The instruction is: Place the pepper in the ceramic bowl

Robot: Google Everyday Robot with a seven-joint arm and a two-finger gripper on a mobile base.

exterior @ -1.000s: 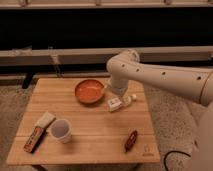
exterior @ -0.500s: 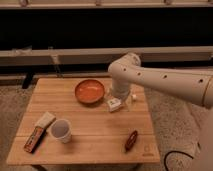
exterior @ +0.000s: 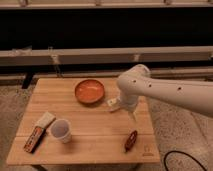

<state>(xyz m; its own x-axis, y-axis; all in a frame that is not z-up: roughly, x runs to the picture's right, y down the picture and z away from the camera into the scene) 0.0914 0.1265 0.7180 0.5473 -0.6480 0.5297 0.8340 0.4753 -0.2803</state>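
Note:
The pepper (exterior: 131,140) is a small dark red-brown piece lying on the wooden table (exterior: 95,125) near its front right corner. The ceramic bowl (exterior: 90,91) is shallow and orange with a darker rim, and stands at the back middle of the table. My white arm reaches in from the right. Its gripper (exterior: 131,113) hangs below the wrist, above the table, between the bowl and the pepper, a short way behind the pepper. Nothing shows in it.
A white paper cup (exterior: 61,130) stands front left. An orange-and-black bar (exterior: 35,139) and a pale flat piece (exterior: 46,120) lie beside it. A small white object (exterior: 114,104) lies right of the bowl, under the arm. A black cable (exterior: 182,160) lies on the floor.
The arm has swung right and toward the table's front, bringing the gripper nearer the pepper. The objects on the table have not moved.

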